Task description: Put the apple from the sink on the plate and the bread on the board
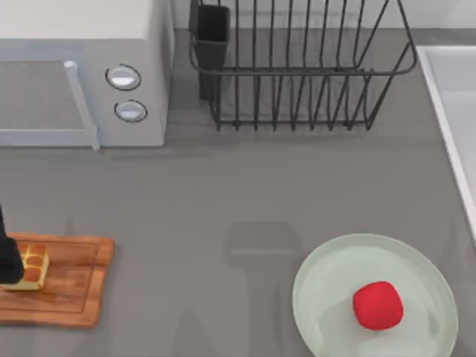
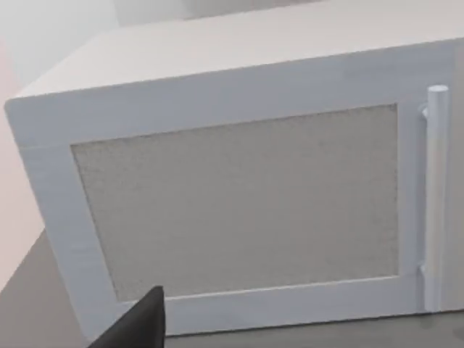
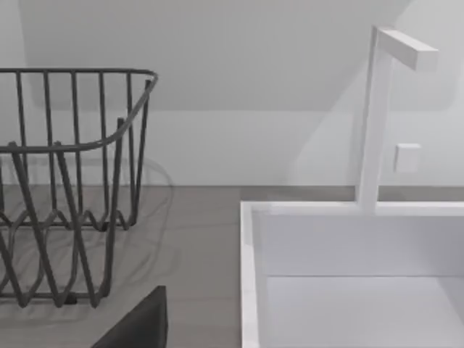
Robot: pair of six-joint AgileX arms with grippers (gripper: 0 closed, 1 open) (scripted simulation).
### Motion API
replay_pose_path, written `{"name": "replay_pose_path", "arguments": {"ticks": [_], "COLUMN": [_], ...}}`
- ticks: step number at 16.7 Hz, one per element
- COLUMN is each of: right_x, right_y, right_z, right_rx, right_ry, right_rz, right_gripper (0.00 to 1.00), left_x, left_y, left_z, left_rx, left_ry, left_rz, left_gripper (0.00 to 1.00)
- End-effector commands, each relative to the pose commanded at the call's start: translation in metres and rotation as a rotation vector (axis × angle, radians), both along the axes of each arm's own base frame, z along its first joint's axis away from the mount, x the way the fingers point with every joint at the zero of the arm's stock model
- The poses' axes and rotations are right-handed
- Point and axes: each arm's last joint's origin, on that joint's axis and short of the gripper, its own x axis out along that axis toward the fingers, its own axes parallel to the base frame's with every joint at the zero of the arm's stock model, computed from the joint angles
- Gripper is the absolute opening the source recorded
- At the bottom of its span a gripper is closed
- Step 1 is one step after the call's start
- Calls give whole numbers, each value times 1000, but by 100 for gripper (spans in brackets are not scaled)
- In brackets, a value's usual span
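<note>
While the apple (image 1: 378, 305) already sits on the pale green plate (image 1: 320, 297) at the near right of the counter (image 1: 245, 201), the bread (image 1: 33, 268) rests on the wooden cutting board (image 1: 67, 297) at the near left, so both items look to be where the task wants them. At the far left edge of the top view a dark part of the left arm is raised clear of the bread and only overlaps it in the picture; it seems to be the left hand (image 1: 9, 262), but I cannot tell whether its fingers are apart or closed. That hand, I judge, is already clear of the bread, and the relation that matters is that the bread lies on the board, its far edge right at the groove.

From the left wrist camera, the white microwave (image 2: 239, 210) at the far left faces the lens, with a dark finger tip low in the picture. From the right wrist camera, the wire dish rack (image 3: 72, 188) and the white sink (image 3: 250, 275) with its tap (image 3: 377, 109) appear; the right hand's state cannot be told either.
</note>
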Motion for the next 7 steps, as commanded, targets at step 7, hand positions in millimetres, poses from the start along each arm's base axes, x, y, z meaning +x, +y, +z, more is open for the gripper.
{"name": "replay_pose_path", "arguments": {"ticks": [7], "right_x": [0], "right_y": [0], "right_z": [0], "right_rx": [0], "right_ry": [0], "right_rz": [0], "right_gripper": [100], "left_x": [-2], "left_y": [-2], "left_z": [-9], "left_rx": [-143], "left_ry": [-40], "left_rz": [-13], "left_gripper": [100]}}
